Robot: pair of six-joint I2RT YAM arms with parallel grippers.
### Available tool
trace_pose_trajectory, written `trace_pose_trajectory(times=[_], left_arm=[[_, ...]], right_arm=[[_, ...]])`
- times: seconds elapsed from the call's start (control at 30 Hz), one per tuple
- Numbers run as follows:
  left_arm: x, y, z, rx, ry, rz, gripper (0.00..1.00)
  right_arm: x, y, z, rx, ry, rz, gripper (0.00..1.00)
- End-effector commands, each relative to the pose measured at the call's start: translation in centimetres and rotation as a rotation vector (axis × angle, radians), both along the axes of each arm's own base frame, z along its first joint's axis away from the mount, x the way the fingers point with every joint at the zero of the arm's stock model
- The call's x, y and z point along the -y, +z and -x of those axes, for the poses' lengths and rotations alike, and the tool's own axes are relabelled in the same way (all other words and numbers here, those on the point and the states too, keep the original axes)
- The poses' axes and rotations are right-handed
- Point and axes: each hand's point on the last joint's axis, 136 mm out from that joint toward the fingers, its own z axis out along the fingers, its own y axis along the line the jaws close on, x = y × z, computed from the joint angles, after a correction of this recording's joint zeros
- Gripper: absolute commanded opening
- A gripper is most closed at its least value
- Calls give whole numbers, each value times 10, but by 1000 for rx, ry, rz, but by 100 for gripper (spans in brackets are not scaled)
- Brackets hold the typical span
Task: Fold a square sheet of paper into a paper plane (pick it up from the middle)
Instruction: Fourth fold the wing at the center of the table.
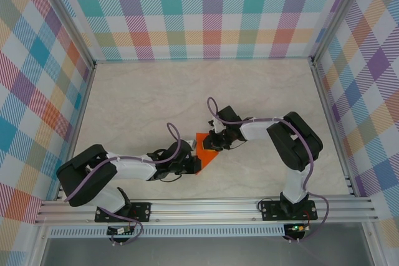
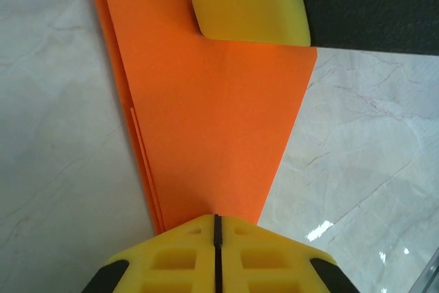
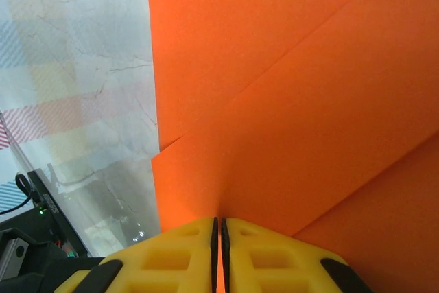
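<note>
The square sheet of paper (image 1: 207, 157), bright orange, is folded into a layered, tapering shape near the table's middle front. My left gripper (image 1: 196, 162) is at its near-left end. In the left wrist view its yellow jaws (image 2: 217, 219) are shut on the narrow end of the paper (image 2: 212, 121), and stacked layers show along the left edge. My right gripper (image 1: 212, 144) is at the far end. In the right wrist view it (image 3: 220, 221) is shut, with orange paper (image 3: 274, 114) showing in the slit. One of its yellow fingers (image 2: 250, 5) lies on the paper in the left wrist view.
The marble-look table (image 1: 156, 98) is boxed in by chequered walls (image 1: 206, 10) on three sides. An aluminium rail (image 1: 206, 207) carrying both arm bases runs along the near edge. The two arms meet close together at the paper.
</note>
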Motion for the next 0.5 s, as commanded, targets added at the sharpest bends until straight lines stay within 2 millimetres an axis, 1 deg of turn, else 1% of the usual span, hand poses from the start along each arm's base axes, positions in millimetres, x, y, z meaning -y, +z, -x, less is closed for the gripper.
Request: trace_pose_trajectory(times=[0.0,0.07,0.17,0.23,0.3,0.4,0.47], left_arm=[[-37,-30,42,-157,-42,-161,10],[-34,-18,40,-140,-36,-133,13],[-29,7,34,-98,-17,-73,21],[-25,26,29,-70,-5,-28,25],[-20,40,25,-59,8,20,28],[-12,52,22,-76,13,79,28],[-6,54,18,-92,22,108,28]], right_arm=[[16,-33,6,-30,-27,92,13],[17,-34,7,-32,-29,95,13],[18,-36,7,-34,-31,98,13],[18,-36,7,-36,-32,99,13],[18,-36,7,-38,-33,99,13],[17,-37,7,-39,-34,100,14],[18,-38,7,-43,-37,103,14]])
